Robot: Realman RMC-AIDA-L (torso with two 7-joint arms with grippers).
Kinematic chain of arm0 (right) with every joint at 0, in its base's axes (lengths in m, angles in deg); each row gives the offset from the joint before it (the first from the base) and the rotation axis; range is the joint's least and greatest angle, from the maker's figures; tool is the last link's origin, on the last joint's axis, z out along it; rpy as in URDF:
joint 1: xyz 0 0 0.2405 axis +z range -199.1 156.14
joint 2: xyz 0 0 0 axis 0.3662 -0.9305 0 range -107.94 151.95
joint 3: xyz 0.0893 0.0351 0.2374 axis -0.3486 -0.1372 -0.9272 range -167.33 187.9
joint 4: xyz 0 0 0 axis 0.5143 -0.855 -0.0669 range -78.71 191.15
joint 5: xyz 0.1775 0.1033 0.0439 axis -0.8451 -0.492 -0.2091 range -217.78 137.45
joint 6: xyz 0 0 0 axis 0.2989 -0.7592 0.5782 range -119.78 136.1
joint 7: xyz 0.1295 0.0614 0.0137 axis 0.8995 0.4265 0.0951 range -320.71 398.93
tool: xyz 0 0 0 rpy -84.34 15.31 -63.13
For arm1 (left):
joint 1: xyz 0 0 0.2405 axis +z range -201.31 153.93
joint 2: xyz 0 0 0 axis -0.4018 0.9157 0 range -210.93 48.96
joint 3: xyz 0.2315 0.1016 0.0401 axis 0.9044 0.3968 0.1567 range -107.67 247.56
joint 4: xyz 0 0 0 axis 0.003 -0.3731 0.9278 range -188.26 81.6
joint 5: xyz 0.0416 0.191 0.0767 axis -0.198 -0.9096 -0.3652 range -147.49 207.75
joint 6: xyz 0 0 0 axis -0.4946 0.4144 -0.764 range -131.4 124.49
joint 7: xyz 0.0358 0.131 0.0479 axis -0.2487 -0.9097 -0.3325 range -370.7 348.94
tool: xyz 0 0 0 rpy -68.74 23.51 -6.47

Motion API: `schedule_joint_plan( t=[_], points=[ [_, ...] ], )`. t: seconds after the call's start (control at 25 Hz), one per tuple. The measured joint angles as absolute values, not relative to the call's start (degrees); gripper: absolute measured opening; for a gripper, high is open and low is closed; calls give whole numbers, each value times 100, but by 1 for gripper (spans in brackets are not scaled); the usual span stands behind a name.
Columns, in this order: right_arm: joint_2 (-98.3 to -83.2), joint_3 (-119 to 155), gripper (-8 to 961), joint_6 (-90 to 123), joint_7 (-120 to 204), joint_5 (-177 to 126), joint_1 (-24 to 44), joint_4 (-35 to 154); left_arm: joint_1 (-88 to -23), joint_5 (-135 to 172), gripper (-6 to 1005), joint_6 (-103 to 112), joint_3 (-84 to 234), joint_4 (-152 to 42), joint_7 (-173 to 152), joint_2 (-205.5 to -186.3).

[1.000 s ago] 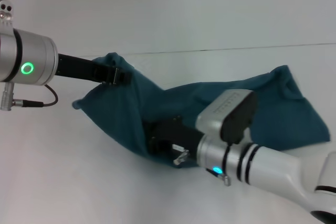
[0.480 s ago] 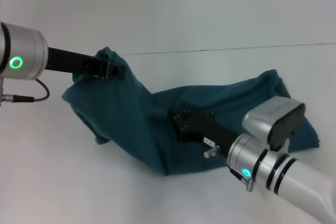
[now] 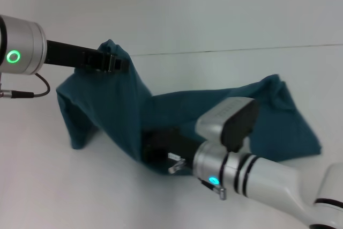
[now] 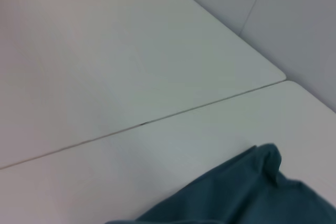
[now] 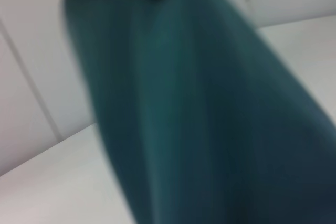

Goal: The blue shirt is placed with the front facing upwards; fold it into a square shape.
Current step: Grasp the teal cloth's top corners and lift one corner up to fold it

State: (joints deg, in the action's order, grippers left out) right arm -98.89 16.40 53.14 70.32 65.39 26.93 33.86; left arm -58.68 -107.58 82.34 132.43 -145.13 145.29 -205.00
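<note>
The blue shirt (image 3: 214,105) lies crumpled across the white table, its right part flat and its left part lifted into a tent. My left gripper (image 3: 119,64) is shut on the raised top edge, high at the back left, and cloth hangs from it down to the table. My right gripper (image 3: 149,151) is low at the shirt's near edge, shut on the fabric, which runs taut up to the left gripper. The left wrist view shows only a corner of the shirt (image 4: 252,192). Hanging teal cloth (image 5: 199,103) fills the right wrist view.
A seam (image 3: 241,51) crosses the white table (image 3: 64,186) behind the shirt, and another seam (image 4: 157,119) shows in the left wrist view. A grey cable (image 3: 43,87) loops under the left arm. Bare tabletop lies to the front left.
My right gripper swung from mid-shirt back left and down to the near edge, dragging the fold. The left side of the shirt now hangs lower and wider from the left gripper.
</note>
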Motion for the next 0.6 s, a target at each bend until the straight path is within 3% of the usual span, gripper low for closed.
schedule_joint_plan(
  t=[0.28,0.6],
  points=[
    [-9899,1486,20,5098,7020,6757,3011,3112,-5886,-10722,87,8235,13243,-14539,14521,-20500],
    [-9811,996,19,6142,7026,6763,1935,3544,-5844,-10721,87,8254,13106,-14512,14449,-20492]
  ],
)
